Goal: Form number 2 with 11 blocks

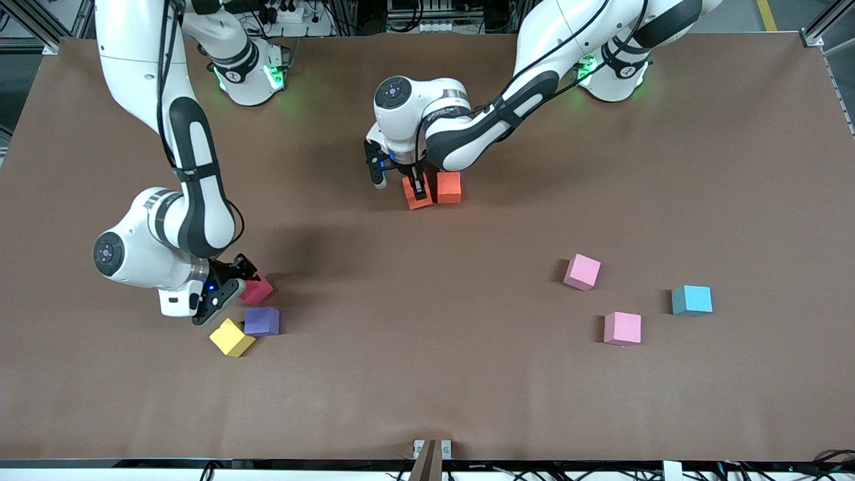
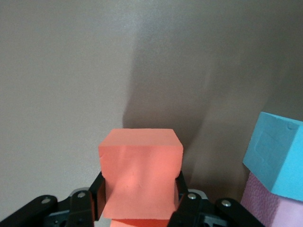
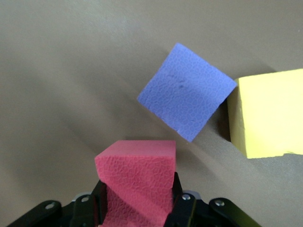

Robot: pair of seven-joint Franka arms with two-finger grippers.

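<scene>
- The brown surface [image 1: 427, 374] carries scattered foam blocks.
- Left pincer [image 1: 419, 188], low near mid-surface, is clamped on an orange block [image 1: 413, 195]; a second orange block [image 1: 449, 187] sits just beside it.
- Right pincer [image 1: 234, 284], toward the right arm's end, is closed on a red block [image 1: 258, 290].
- Purple block [image 1: 262, 321] and yellow block [image 1: 231, 337] lie near the red one.
- Two pink blocks [image 1: 582, 272] [image 1: 622, 328] and a blue block [image 1: 692, 300] lie toward the left arm's end.

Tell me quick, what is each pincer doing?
Left pincer: shut on an orange block.
Right pincer: shut on a red block.
</scene>
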